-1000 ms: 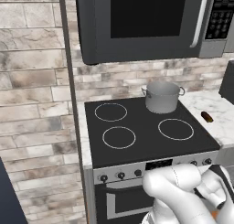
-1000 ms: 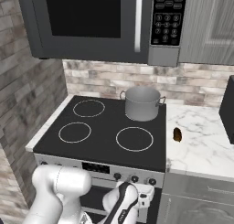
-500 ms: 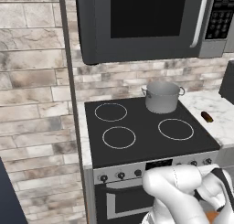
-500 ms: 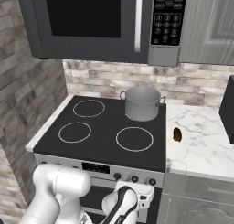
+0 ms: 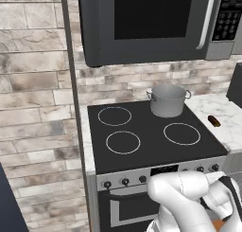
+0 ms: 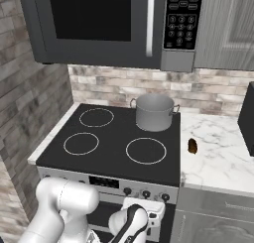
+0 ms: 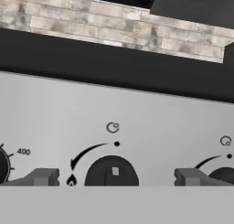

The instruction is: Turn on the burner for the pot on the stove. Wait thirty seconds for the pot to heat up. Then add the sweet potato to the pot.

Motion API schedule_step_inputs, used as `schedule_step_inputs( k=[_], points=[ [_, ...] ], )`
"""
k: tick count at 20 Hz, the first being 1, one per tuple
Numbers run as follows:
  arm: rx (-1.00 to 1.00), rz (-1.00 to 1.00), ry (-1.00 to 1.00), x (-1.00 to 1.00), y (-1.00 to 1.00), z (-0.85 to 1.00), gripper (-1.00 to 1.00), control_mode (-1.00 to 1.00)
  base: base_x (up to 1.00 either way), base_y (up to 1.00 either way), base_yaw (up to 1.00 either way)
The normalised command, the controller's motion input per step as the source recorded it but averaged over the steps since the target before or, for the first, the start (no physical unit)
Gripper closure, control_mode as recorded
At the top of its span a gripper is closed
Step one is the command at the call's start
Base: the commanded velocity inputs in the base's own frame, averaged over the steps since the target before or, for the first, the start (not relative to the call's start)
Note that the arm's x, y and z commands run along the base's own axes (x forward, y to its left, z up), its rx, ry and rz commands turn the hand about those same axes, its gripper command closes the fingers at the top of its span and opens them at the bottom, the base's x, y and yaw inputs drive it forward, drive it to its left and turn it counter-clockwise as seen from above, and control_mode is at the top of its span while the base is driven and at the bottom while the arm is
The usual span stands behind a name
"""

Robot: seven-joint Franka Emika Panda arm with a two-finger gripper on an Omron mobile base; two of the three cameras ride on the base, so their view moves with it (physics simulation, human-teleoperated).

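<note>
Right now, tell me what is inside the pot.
The pot stands on the stove's back right ring. Its visible rim looks bare; the bottom is hidden by its wall. The sweet potato lies on the counter.

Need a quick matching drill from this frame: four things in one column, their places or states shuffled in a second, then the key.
Things:
1. pot
2. sweet potato
3. hand
4. microwave

Places or states:
A. on the marble counter, right of the stove
B. mounted above the cooktop
C. open, fingers either side of a black knob on the steel front
D. on the back right burner ring, no lid

Pairs: 1-D, 2-A, 3-C, 4-B
</note>
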Motion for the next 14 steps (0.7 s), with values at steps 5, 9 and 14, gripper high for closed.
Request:
schedule_step_inputs(
  k=[5,9,14],
  points=[
    [0.00,0.00,0.00,0.00,0.03,0.00,-1.00,-1.00,0.00,0.00,0.00],
    [0.00,0.00,0.00,0.00,0.00,0.00,-1.00,-1.00,0.00,0.00,0.00],
    [0.00,0.00,0.00,0.00,0.00,0.00,-1.00,-1.00,0.00,0.00,0.00]
  ],
)
